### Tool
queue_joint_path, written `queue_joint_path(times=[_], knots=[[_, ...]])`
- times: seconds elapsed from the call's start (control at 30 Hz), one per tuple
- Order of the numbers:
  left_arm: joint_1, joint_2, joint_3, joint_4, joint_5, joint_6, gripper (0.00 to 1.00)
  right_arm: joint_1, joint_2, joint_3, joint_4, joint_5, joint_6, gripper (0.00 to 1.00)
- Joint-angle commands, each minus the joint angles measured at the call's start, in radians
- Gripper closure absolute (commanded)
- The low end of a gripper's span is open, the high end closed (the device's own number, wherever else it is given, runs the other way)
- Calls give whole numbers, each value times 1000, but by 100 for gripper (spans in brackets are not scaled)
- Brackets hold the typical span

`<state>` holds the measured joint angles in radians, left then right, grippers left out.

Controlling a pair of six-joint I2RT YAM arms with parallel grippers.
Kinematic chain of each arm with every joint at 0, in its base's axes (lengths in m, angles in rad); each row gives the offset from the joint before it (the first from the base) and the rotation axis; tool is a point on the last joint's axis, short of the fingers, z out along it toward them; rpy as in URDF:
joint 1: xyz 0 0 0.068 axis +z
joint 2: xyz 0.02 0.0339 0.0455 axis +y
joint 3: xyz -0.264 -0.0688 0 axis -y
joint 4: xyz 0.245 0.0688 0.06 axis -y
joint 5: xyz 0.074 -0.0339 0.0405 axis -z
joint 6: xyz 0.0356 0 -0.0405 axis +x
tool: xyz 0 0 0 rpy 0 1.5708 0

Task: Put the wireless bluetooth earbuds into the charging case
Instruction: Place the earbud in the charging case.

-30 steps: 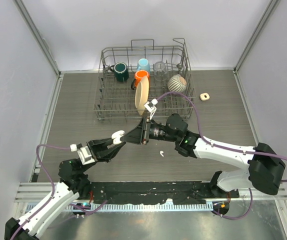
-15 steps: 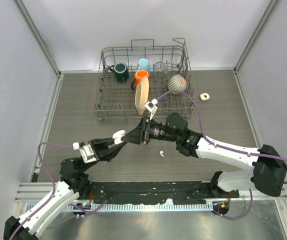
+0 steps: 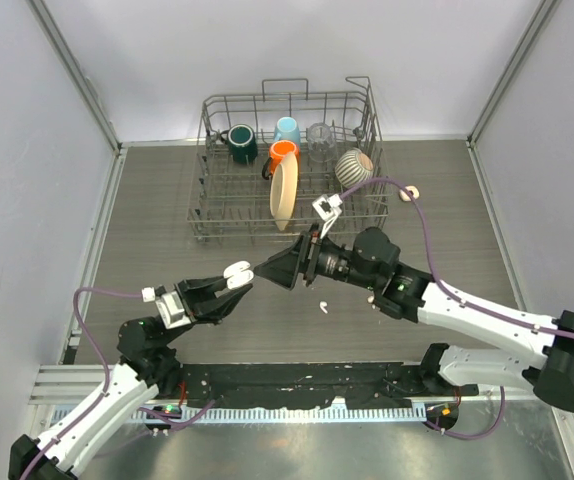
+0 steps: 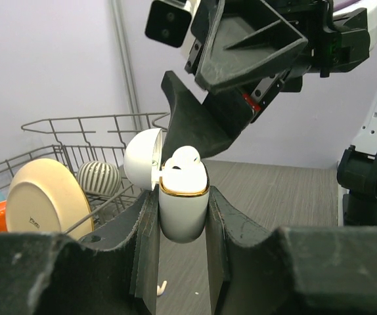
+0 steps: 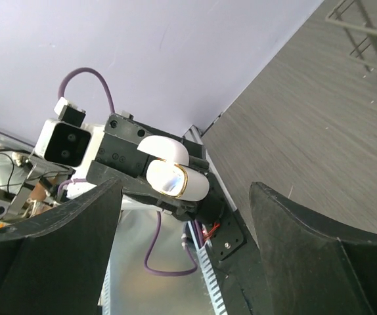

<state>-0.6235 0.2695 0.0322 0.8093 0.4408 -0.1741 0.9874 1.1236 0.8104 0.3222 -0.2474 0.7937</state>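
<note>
My left gripper (image 3: pixel 235 277) is shut on the charging case (image 4: pixel 183 213), a white glossy shell with a gold rim, held upright above the table with its lid (image 4: pixel 142 157) swung open. One white earbud (image 4: pixel 186 157) pokes out of the case's top. My right gripper (image 3: pixel 285 270) stands open just right of the case, its black fingers (image 4: pixel 195 125) spread with nothing between them. From the right wrist, the case (image 5: pixel 192 186) shows its lit opening between my spread jaws. Another earbud (image 3: pixel 321 307) lies loose on the table below the right gripper.
A wire dish rack (image 3: pixel 362 110) stands at the back with mugs, a cream plate (image 3: pixel 283 192), a striped bowl (image 3: pixel 353 166) and a glass. A small beige case (image 3: pixel 408 192) lies to the right of the rack, partly behind my purple cable.
The right gripper's jaws have spread open and its arm has drawn back to the right from the case. The left gripper and the case have stayed put.
</note>
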Motion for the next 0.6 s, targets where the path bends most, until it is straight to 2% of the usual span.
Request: queue_joint_path(times=[0.0, 0.13, 0.2, 0.23, 0.33, 0.43, 0.57], knots=[[1, -19, -25, 14, -10, 18, 100, 4, -90, 6, -55, 127, -79, 16], [1, -41, -23, 1, -13, 22, 100, 2, -198, -59, -190, 371, -82, 16], [1, -49, -23, -9, -13, 24, 100, 2, -212, -85, -265, 503, -97, 21], [-1, -55, -22, -10, -13, 24, 100, 2, -202, -80, -376, 537, -111, 23], [1, -67, -20, -24, -11, 24, 100, 2, -162, -62, -532, 566, -132, 29], [1, -76, -23, -30, -13, 25, 100, 0, -91, -73, -609, 577, -91, 34], [1, -82, -23, -35, -14, 25, 100, 2, 1, -115, -629, 589, -21, 40]])
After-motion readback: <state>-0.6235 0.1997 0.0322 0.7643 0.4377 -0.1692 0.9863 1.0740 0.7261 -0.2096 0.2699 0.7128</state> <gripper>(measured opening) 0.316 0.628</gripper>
